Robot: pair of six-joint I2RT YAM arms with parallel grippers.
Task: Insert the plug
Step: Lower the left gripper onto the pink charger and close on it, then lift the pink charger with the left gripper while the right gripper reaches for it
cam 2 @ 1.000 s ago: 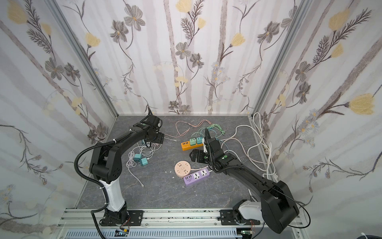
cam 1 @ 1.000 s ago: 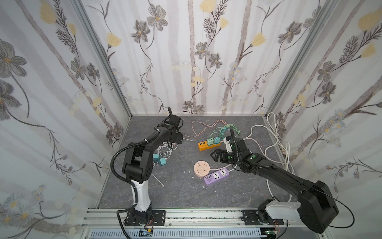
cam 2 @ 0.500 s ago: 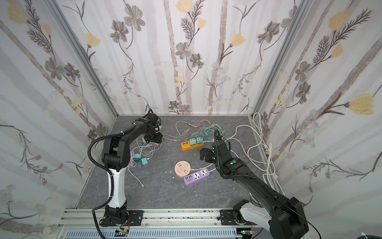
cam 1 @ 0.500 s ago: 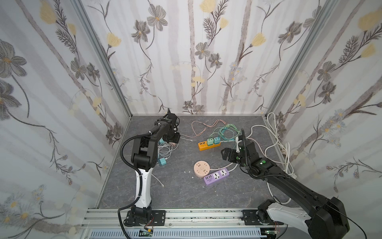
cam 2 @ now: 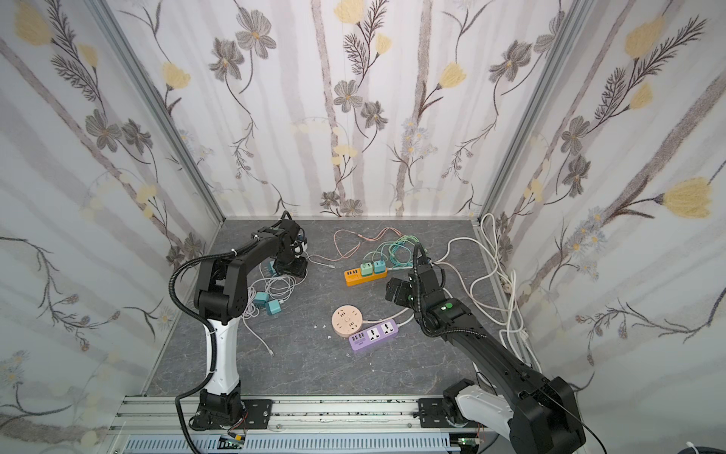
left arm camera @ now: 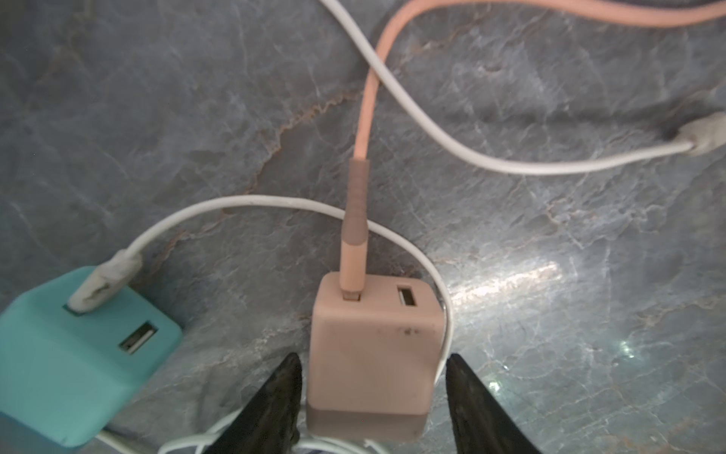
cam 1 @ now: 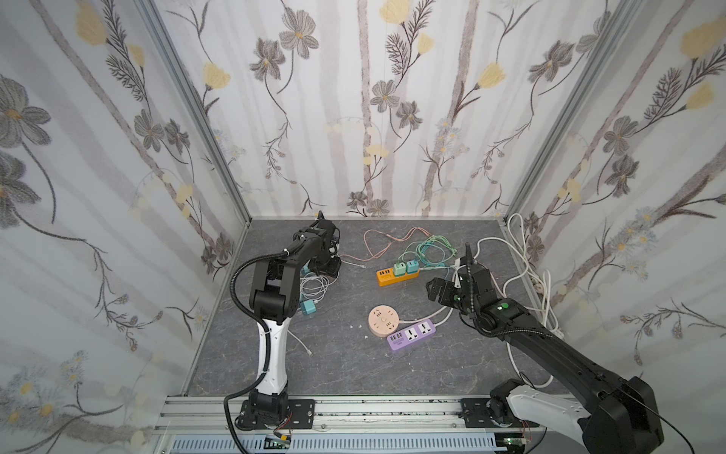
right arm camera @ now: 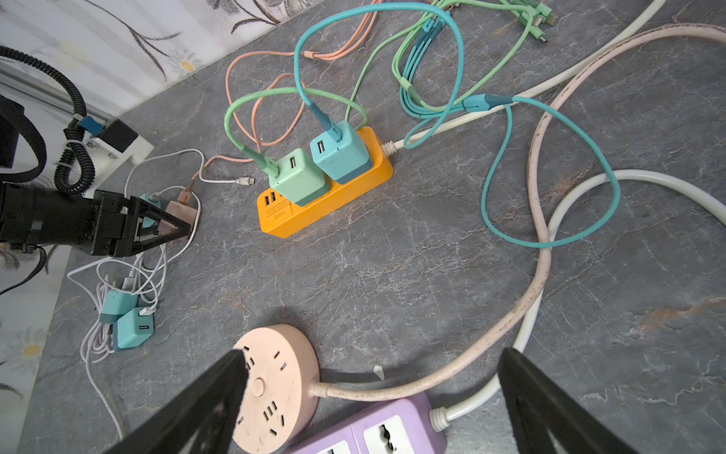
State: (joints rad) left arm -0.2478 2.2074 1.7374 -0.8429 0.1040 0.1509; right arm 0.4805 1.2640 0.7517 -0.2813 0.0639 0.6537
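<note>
Plug [left arm camera: 373,353] = dusty-pink square USB charger w/ 2 ports. Matching pink cable [left arm camera: 363,118] sits in one port, the other's empty, and there are a few dark scuffs on top. It lies on the table [left arm camera: 550,236] btw the left gripper's [left arm camera: 371,357] fingers. Jaws are half-wide w/ slim gaps each side, not pinching it. A white cable [left arm camera: 444,298] runs past one finger, and a teal charger [left arm camera: 78,353] sits just outside the other. Right gripper [right arm camera: 371,353] is spread wide and empty, near the round socket [right arm camera: 275,385].

Top views: high, front, looking down on whole tabletop [cam 1: 353,365].
Left wrist: close above pink charger [left arm camera: 373,353].
Right wrist: farther off, sharing that charger [right arm camera: 178,211].
</note>
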